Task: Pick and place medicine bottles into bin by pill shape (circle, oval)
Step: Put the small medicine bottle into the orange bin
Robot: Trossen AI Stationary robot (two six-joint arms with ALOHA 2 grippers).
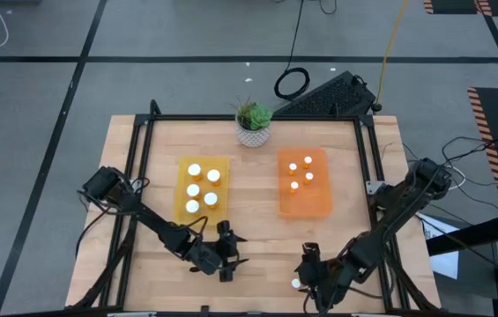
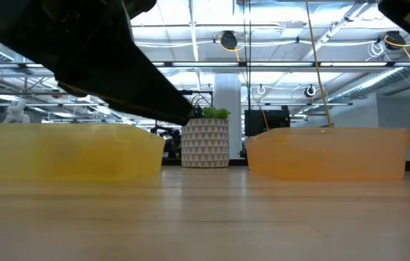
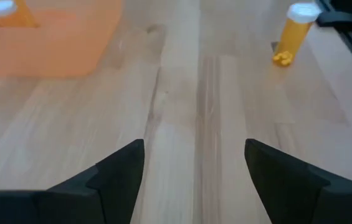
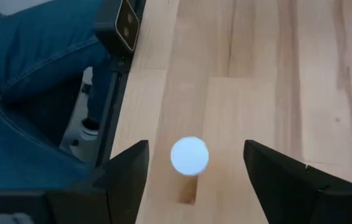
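Note:
One medicine bottle (image 4: 190,155), with a white cap and an orange body, stands upright on the wood near the table's front edge (image 1: 296,283). My right gripper (image 4: 194,163) hovers over it, open, one finger on either side of the cap and clear of it. My left gripper (image 3: 194,163) is open and holds nothing, low over the table's front middle (image 1: 236,251). It faces that same bottle (image 3: 293,34), which has yellow pills at its bottom. More bottles stand in the yellow bin (image 1: 183,208) and in the orange bin (image 1: 319,204).
A white potted plant (image 1: 253,123) stands at the far middle, between the bins (image 2: 205,141). A black frame (image 1: 143,141) runs round the table. A person's leg in jeans (image 4: 32,81) shows just beyond the table's near edge. Bare wood lies between the two bins.

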